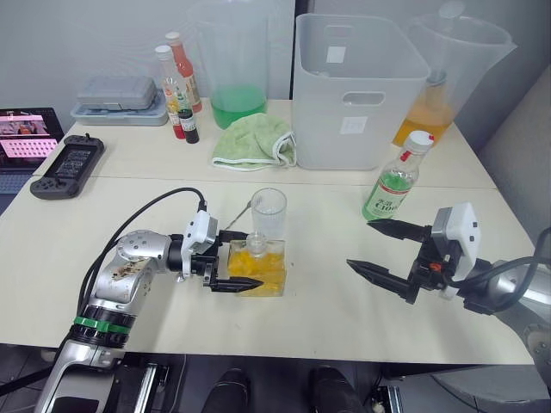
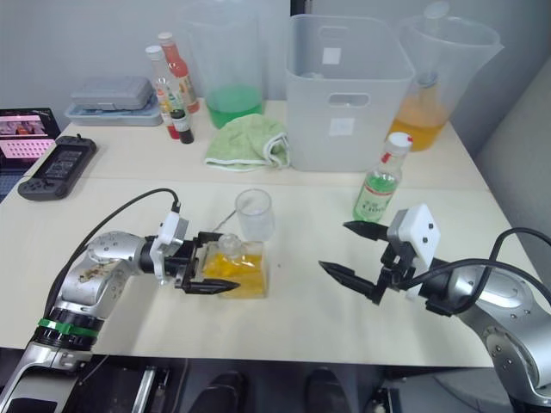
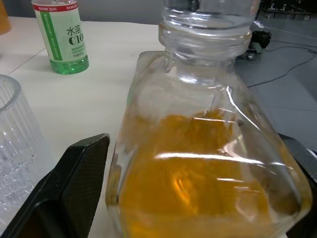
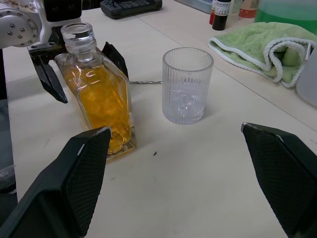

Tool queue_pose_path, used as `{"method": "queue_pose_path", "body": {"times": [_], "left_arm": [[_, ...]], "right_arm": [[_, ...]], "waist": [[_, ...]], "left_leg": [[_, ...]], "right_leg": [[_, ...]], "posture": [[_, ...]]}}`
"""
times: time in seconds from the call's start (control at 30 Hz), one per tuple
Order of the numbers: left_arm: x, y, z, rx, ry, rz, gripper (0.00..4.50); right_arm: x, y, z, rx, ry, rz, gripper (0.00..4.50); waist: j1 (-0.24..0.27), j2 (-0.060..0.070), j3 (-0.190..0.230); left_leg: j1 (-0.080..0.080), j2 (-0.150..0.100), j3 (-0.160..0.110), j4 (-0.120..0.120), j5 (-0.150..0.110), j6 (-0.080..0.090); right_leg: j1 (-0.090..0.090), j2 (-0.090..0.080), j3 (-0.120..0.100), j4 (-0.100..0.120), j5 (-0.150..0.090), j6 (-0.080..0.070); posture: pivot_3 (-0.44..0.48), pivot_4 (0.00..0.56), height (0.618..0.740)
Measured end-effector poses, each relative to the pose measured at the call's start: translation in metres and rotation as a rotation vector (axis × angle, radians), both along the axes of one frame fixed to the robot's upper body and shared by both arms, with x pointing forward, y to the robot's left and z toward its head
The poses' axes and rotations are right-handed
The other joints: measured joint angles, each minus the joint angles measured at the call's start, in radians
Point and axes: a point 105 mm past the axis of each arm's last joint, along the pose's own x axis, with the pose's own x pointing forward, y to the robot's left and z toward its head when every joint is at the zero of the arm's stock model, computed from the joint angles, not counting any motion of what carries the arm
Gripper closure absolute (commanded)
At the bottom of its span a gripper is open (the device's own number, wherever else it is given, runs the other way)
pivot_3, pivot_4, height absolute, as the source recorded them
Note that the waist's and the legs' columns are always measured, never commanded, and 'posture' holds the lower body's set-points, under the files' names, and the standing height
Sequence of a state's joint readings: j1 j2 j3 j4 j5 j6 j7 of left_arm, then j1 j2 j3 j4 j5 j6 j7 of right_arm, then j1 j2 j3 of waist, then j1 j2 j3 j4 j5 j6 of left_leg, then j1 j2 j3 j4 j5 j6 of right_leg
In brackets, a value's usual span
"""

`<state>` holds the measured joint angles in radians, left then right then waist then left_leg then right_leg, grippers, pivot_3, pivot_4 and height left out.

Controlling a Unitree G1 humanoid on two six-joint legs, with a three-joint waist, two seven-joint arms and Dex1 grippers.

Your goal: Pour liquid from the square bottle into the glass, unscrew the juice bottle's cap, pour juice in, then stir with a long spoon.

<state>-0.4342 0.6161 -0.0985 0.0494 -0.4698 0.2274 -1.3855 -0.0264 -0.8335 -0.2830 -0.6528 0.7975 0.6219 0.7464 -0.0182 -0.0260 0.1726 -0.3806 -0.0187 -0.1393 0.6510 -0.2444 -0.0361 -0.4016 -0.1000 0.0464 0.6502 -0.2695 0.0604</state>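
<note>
The square bottle point(image 1: 258, 268), clear glass holding orange liquid, stands at mid-table near the front. My left gripper point(image 1: 256, 258) is open around it, one finger on each side; a small gap shows beside one finger point(image 3: 74, 183). The empty ribbed glass point(image 1: 269, 213) stands just behind the bottle. Behind both, the long spoon point(image 4: 146, 82) lies flat, only its twisted stem showing. The juice bottle point(image 1: 394, 182) stands upright to the right with its cap point(image 1: 420, 140) on. My right gripper point(image 1: 360, 245) hovers open in front of the juice bottle, holding nothing.
A white bin point(image 1: 357, 95) stands at the back, a green cloth point(image 1: 254, 142) to its left. Pitchers with green liquid point(image 1: 232, 64) and orange liquid point(image 1: 448, 73) flank it. Sauce bottles point(image 1: 176, 82), a grey case point(image 1: 116, 99) and a handheld console point(image 1: 69, 163) sit far left.
</note>
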Motion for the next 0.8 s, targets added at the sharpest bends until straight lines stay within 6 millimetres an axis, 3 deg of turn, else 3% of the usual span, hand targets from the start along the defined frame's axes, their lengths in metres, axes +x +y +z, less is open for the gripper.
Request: {"method": "queue_pose_path", "body": {"times": [0.33,0.37,0.5,0.8], "left_arm": [[-0.004,-0.011,0.016,-0.006,-0.001,0.03,0.03],[-0.004,-0.011,0.016,-0.005,-0.004,0.033,0.56],[-0.003,-0.01,0.015,0.012,-0.016,0.046,1.68],[-0.006,-0.009,0.011,0.014,-0.063,0.041,1.68]], "right_arm": [[0.0,0.001,0.001,0.001,-0.002,0.0,0.0],[0.001,0.001,0.001,0.001,-0.004,0.001,0.0],[0.0,0.002,0.0,0.0,0.0,0.008,0.0],[0.001,0.009,0.004,0.002,-0.017,0.046,0.0]], "waist": [[0.0,0.0,0.0],[0.0,0.0,0.0],[-0.001,0.0,0.0],[-0.002,0.0,0.0]], "left_leg": [[0.001,0.0,0.0,0.0,0.0,0.0],[0.001,0.0,0.0,0.0,0.0,0.0],[0.001,0.0,0.0,0.001,0.0,0.0],[0.004,0.0,0.0,0.001,0.0,0.0]], "right_leg": [[0.0,0.0,0.0,0.001,0.0,0.0],[0.0,0.0,0.0,0.001,0.0,0.0],[0.0,0.0,0.0,0.002,0.0,0.0],[0.001,0.001,0.001,0.005,0.0,0.0]], "posture": [[0.0,0.15,0.74],[0.0,0.15,0.74],[0.0,0.15,0.74],[0.0,0.15,0.74]]}}
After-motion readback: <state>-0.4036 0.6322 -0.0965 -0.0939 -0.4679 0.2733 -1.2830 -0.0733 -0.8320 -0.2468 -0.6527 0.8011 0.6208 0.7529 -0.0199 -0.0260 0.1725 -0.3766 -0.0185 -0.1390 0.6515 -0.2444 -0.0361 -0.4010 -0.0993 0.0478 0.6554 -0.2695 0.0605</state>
